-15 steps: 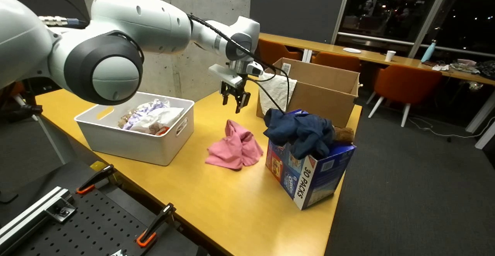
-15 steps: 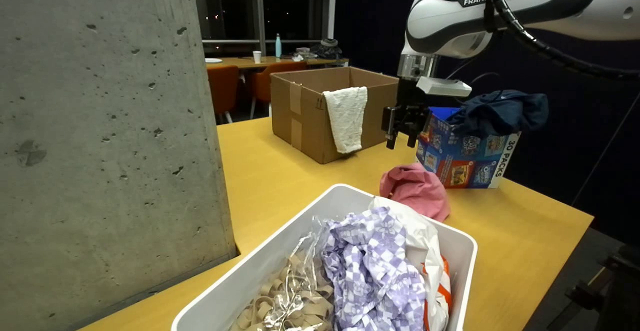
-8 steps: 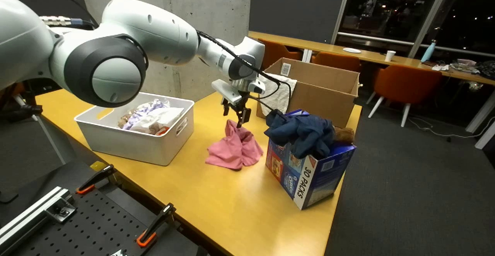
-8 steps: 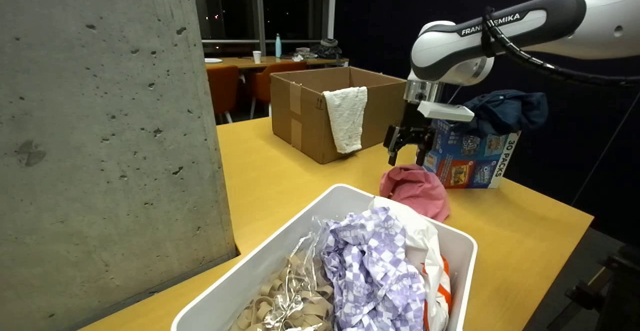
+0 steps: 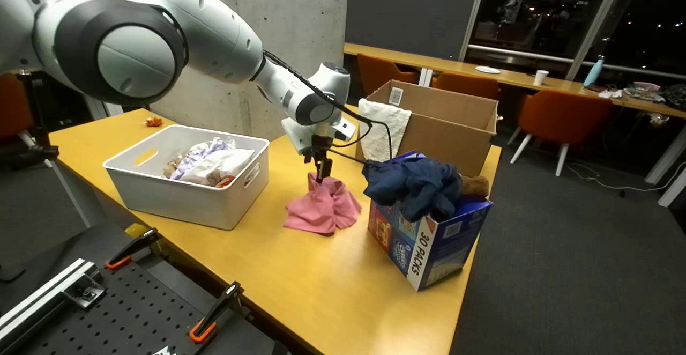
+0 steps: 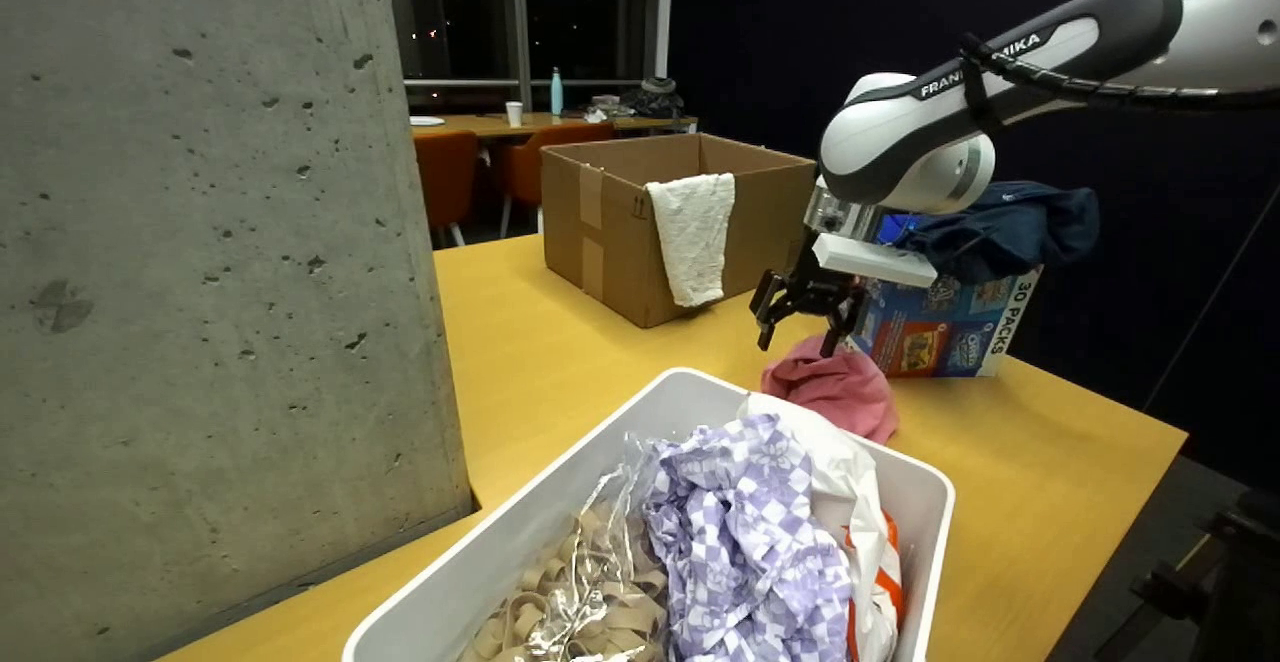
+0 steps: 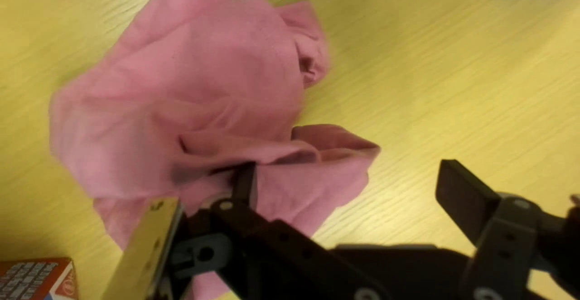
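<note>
In an exterior view, a white bin (image 6: 690, 407) fills the bottom centre, a cardboard box (image 6: 625, 247) the upper centre. Right of centre, the gripper (image 6: 797, 342) hangs with spread jaws partly over the pink cloth (image 6: 840, 394) on the table (image 6: 1080, 472), contact unclear; farther right, navy fabric (image 6: 1010, 230) tops a snack box (image 6: 930, 337).
</note>
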